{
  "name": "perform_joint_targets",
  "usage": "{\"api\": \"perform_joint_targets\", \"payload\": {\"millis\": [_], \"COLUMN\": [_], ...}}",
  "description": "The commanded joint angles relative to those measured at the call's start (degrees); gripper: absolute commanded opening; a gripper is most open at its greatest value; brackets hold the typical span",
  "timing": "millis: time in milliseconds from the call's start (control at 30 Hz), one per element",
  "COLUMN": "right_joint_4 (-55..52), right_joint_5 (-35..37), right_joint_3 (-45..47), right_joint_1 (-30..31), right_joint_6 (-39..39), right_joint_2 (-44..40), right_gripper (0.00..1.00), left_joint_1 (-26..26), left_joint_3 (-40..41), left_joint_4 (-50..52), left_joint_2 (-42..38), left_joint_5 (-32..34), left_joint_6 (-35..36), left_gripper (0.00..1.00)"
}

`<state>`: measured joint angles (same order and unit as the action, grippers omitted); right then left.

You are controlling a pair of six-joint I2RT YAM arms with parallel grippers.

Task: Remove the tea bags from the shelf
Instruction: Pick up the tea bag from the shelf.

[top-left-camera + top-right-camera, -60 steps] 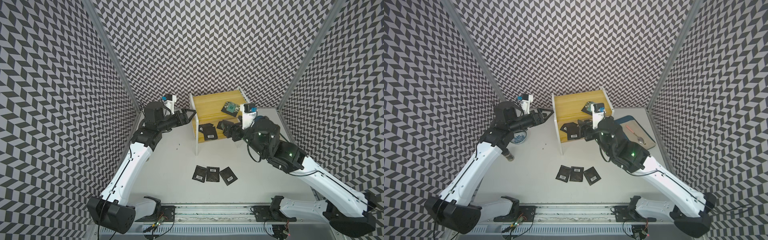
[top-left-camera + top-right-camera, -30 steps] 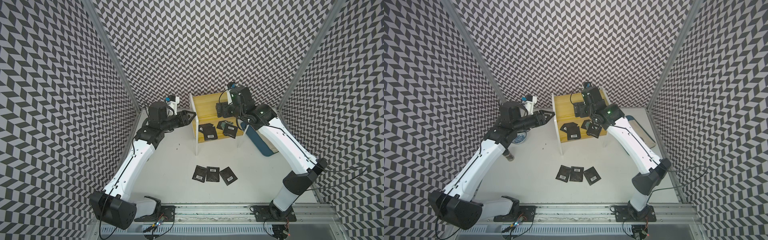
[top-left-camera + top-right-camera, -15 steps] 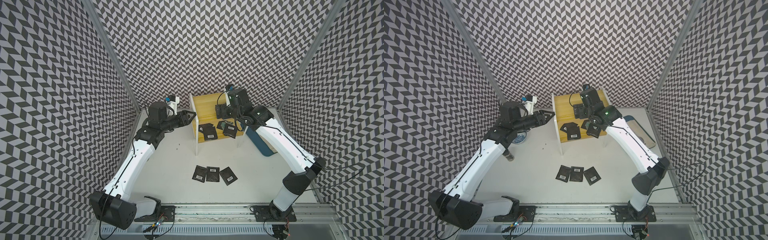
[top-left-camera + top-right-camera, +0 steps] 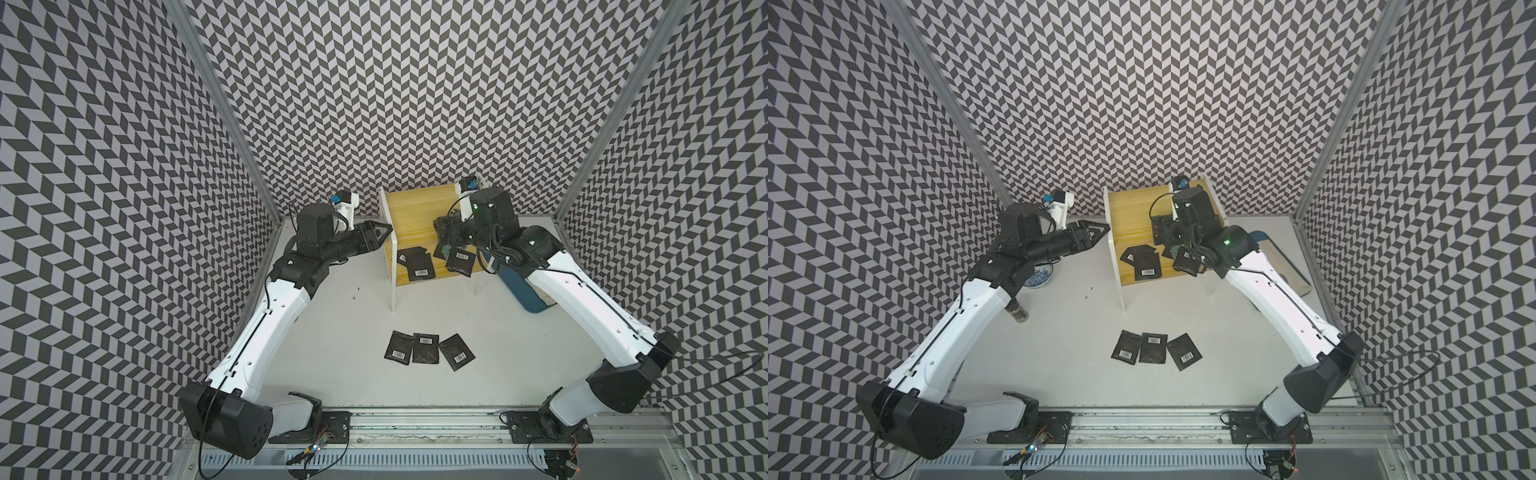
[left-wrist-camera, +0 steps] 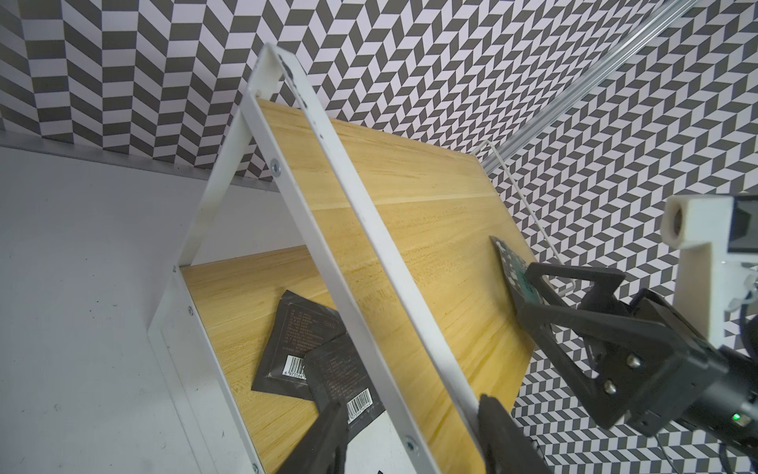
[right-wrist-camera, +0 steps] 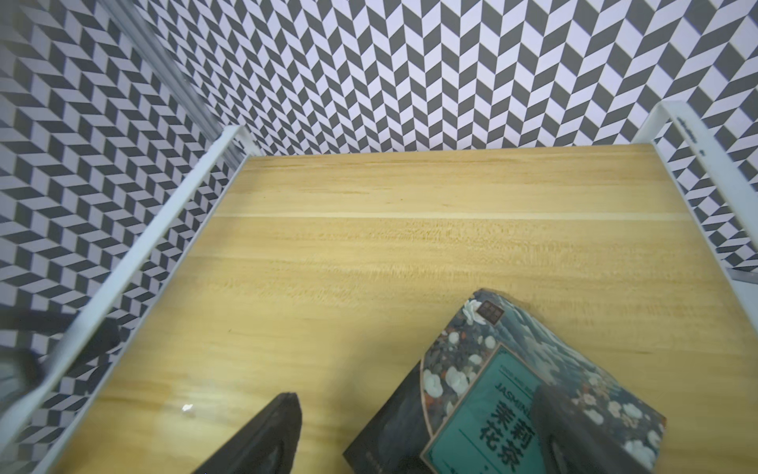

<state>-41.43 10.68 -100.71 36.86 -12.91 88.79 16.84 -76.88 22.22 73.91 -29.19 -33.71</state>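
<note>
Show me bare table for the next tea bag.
Free: the table between the shelf and the row of three tea bags, and between that row and the right arm. Crowded: the shelf's lower board, sachets overlapping.

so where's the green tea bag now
In the right wrist view the green tea bag lies on the shelf's top board, right side, at the open right tool.

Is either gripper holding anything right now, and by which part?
Nothing is held. The right gripper stands open over the green-faced tea bag on top of the shelf, not closed on it. The left gripper is open and empty beside the shelf.
</note>
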Motion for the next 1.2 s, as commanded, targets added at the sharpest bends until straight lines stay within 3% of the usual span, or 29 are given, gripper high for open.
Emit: {"api": "perform_joint_targets", "payload": {"millis": [0, 633, 1167], "right_joint_4": [-4.73, -7.13, -4.57], "right_joint_5": [-4.89, -7.75, -0.16], "right_joint_3": [2.18, 5.92, 15.74], "right_joint_1": [0.58, -0.12, 2.22], "right_joint_6": [-0.87, 10.26, 16.76], "right_joint_2": [-0.35, -1.90, -7.05], "right_gripper": [0.92, 0.96, 0.91], "left_joint_1": [-0.43, -0.94, -1.37], "left_joint_3": [1.16, 2.00, 2.42], "left_joint_4": [0.55, 0.37, -0.46], "left_joint_2": [-0.43, -1.09, -0.88], "left_joint_5": [0.36, -0.17, -1.37], "left_joint_6": [0.40, 0.23, -0.20], "left_gripper": [0.54, 0.54, 0.54]}}
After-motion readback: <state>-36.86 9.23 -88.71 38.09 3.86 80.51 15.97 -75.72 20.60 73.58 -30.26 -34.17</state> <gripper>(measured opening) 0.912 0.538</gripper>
